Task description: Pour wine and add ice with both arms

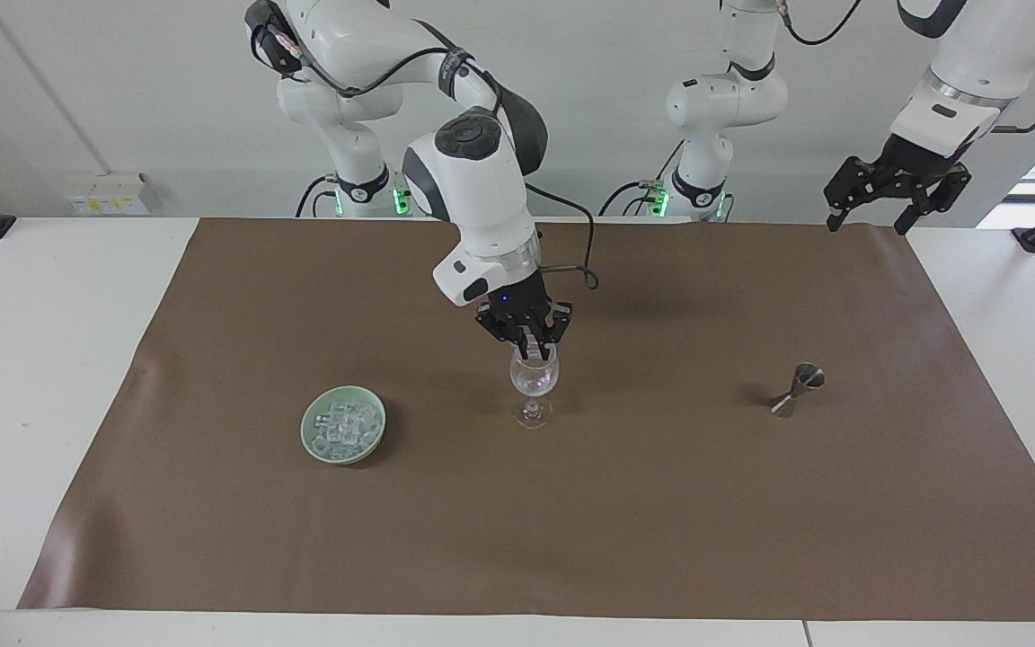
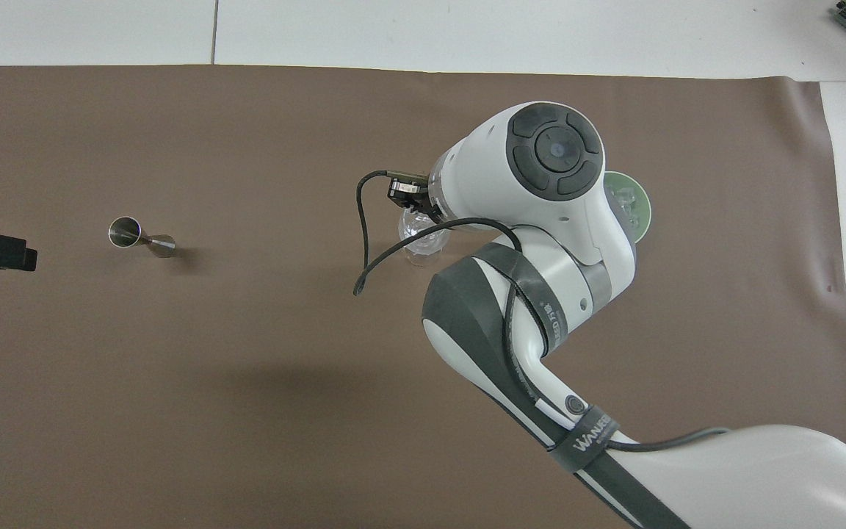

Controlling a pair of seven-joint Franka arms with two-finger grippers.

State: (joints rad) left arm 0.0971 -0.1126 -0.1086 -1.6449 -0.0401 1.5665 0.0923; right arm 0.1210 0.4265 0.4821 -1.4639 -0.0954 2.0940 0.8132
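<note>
Starting at my right arm's end of the brown mat, the pale green dish sits on the mat with the ice heaped in it, a clear pile of small cubes. Next along, near the middle of the mat, stands the wine glass, and my right gripper hangs directly over its mouth, fingertips pinched together right at the rim. Whether a cube is caught between them I cannot make out.

The risk, as I judge it, lies here: my tips are so close to the thin rim that any sideways drift could knock the tall, narrow-footed glass over. If I do carry a cube, letting go off-centre would bounce it off the rim onto the mat.

The heaped ice lies well apart from this gripper, toward my right arm's end.

Further along, the steel jigger stands on the mat. My left gripper waits spread wide above the middle of the mat's end edge, holding nothing.
</note>
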